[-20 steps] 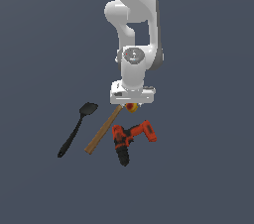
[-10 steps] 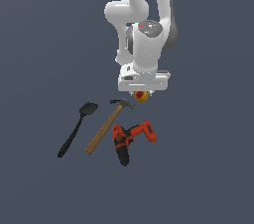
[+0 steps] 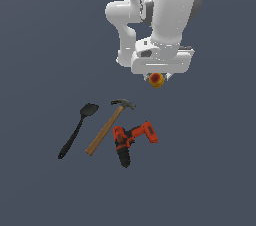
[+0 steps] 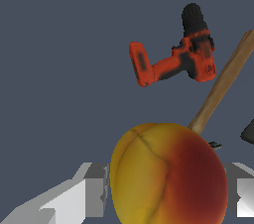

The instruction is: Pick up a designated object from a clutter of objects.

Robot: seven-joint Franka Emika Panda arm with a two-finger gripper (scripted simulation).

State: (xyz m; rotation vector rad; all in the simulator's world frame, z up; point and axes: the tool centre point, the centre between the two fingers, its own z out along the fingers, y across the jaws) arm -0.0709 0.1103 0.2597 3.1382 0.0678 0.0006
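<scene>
The designated object, a small yellow-orange peach with a red patch [image 3: 157, 80], hangs in the air just under the white hand, clear of the floor. My gripper [image 3: 157, 79] is shut on it. The wrist view shows the peach [image 4: 168, 173] large between two grey fingers [image 4: 84, 196]. The rest of the clutter of objects lies below on the floor: a black spatula [image 3: 76, 130], a wooden-handled hammer [image 3: 106, 128] and a red-orange and black drill [image 3: 131, 140]. The drill [image 4: 173, 59] and hammer handle [image 4: 223, 82] also show in the wrist view, well beyond the peach.
The three tools lie side by side on a plain dark grey floor [image 3: 40, 70], the spatula at the exterior view's left and the drill at its right. The white arm [image 3: 165, 15] rises above them.
The arm has risen and swung toward the exterior view's right, carrying the peach up away from the tools. The tools have not moved.
</scene>
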